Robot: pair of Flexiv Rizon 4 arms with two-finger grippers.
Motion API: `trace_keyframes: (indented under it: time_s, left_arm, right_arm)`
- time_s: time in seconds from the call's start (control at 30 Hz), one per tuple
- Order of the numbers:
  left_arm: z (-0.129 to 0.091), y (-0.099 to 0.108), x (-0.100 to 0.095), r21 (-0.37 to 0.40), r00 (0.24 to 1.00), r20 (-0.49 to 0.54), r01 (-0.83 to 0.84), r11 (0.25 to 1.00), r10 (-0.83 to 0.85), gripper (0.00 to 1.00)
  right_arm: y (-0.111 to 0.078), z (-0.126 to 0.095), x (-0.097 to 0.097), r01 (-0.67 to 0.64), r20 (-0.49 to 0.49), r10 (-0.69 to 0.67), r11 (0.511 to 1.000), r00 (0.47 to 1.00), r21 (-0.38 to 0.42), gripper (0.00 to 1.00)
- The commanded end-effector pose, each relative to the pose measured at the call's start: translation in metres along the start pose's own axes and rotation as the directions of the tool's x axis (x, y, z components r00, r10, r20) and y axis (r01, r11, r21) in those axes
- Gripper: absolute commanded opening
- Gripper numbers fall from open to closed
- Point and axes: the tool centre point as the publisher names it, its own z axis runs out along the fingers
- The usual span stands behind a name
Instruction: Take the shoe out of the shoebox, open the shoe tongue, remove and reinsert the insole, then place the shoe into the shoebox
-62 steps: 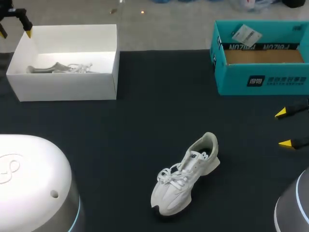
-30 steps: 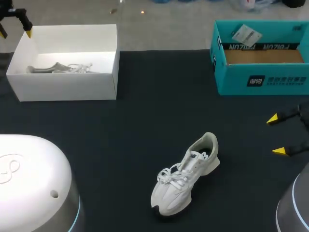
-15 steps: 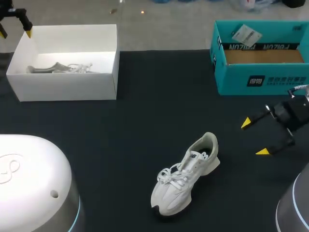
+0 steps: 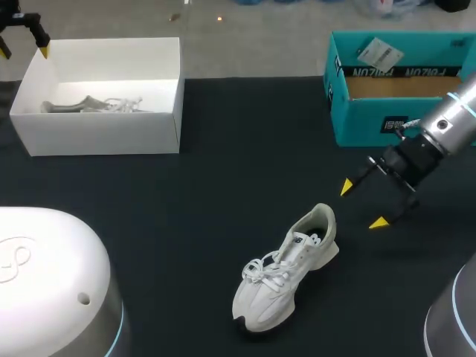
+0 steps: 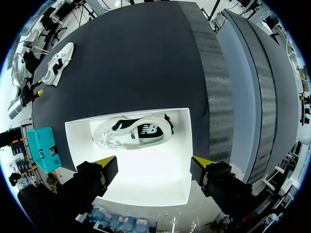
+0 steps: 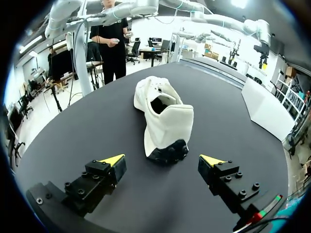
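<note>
I see a black table [image 4: 223, 149] from above, with two open boxes along its far side. The white box [image 4: 97, 137] stands at the far left. A second shoe [image 4: 93, 104], white, lies on its side inside it, against the wall that faces the middle of the table. The teal box [image 4: 357, 123] stands at the far right. Its brown floor shows, and a white paper tag [image 4: 379, 53] rests at its far rim.

The shoe [image 4: 286, 268], a white lace-up trainer, is out of both boxes. It stands upright on its sole on the near middle of the table, well apart from either box, laces tied. Its toe points toward me and its heel points away, toward the right.

My right gripper [image 4: 363, 204] hangs between the teal box and the shoe, just beyond the heel. Its fingers are spread wide and hold nothing. In the right wrist view the heel faces the gap between them, a little ahead and not touching.

My left gripper [image 5: 154, 160] hovers over the far left corner of the white box, fingers also spread wide and holding nothing.
</note>
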Motion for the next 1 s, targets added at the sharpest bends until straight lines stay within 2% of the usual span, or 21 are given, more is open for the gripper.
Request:
trace_keyframes:
  time_s: [0.03, 0.23, 0.4, 0.63, 1.0]
  left_arm:
    - [-0.001, 0.000, 0.001, 0.001, 1.000, -0.001, -0.001, 1.000, 0.001, 1.00]
    - [-0.001, 0.000, 0.001, 0.001, 1.000, -0.001, -0.001, 1.000, 0.001, 1.00]
    - [-0.001, 0.000, 0.001, 0.001, 1.000, -0.001, -0.001, 1.000, 0.001, 1.00]
    - [-0.001, 0.000, 0.001, 0.001, 1.000, -0.001, -0.001, 1.000, 0.001, 1.00]
    - [-0.001, 0.000, 0.001, 0.001, 1.000, -0.001, -0.001, 1.000, 0.001, 1.00]
  right_arm:
    - [-0.003, 0.013, -0.016, -0.004, -0.152, 0.002, 1.000, 0.988, -0.011, 1.00]
    - [-0.004, 0.034, -0.021, -0.008, -0.173, 0.005, 1.000, 0.985, -0.015, 1.00]
    - [-0.012, 0.052, -0.021, -0.032, -0.184, 0.031, 0.999, 0.982, -0.001, 1.00]
    - [-0.019, 0.068, -0.022, -0.117, -0.132, 0.113, 0.993, 0.985, -0.020, 1.00]
    - [-0.008, 0.083, -0.015, -0.130, -0.182, 0.117, 0.990, 0.976, -0.060, 1.00]
